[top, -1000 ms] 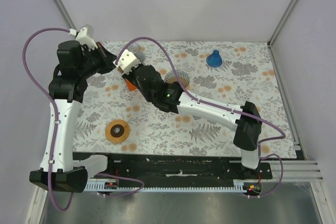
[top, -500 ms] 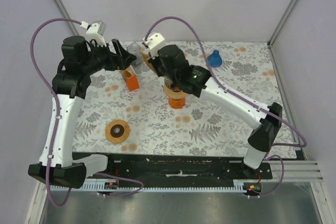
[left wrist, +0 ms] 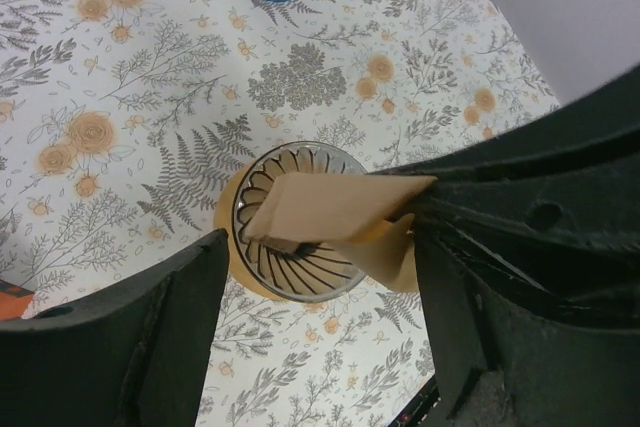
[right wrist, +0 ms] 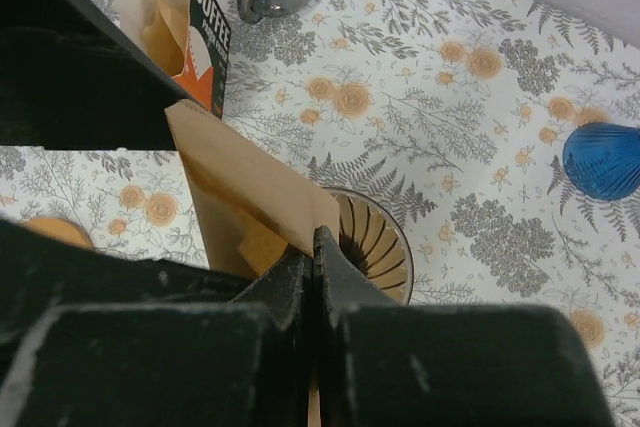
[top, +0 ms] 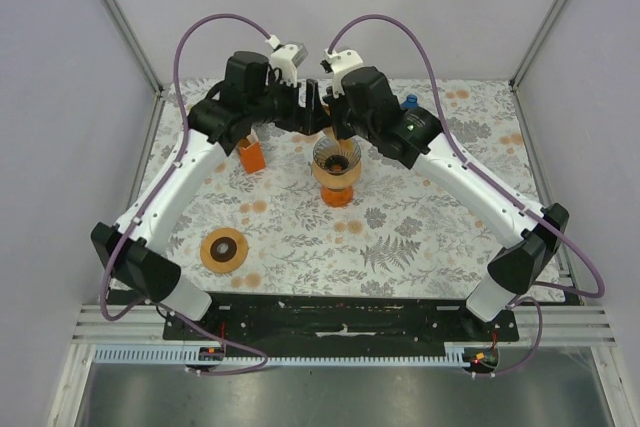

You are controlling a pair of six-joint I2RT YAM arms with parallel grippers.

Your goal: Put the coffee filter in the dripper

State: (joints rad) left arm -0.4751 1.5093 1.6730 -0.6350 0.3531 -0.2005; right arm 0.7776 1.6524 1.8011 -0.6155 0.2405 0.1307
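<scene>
- Over the floral tabletop (top: 420,237), two arms meet at upper centre of the top view, w/ the glass dripper (top: 337,159) directly below their wrists.
- Right gripper (right wrist: 316,252): jaws pinched flat together on the brown paper coffee filter (right wrist: 235,182), gripping it at one edge. The paper fans away to the upper left of the right wrist view.
- Left gripper (left wrist: 320,239): jaws stand wide, one finger at lower left of the left wrist view and the other in the dark mass at right, w/ the filter between them. No contact w/ the paper that the frames show.
- Filter's whereabouts: in the air above the dripper, not in it. It is partly opened, with a gap between its layers.
- Long axis: in the left wrist view it runs left to right across the upper half of the ribbed mouth. In the right wrist view most of the paper sits left of the mouth, which peeks out at centre right.
- The relation that counts: the mouth lies below and slightly to one side of the held paper, so the move ahead prob. calls for centring the filter over the mouth, then going down.
- Right arm has the paper — left is the one placed to help spread it.
- Risk, as judged: a partly opened filter may lie across the rim rather than seat in the ribs.
- Also in shot: filter box (right wrist: 195,37) at upper left of the right wrist view, blue cone (right wrist: 605,162) at its right edge.
</scene>
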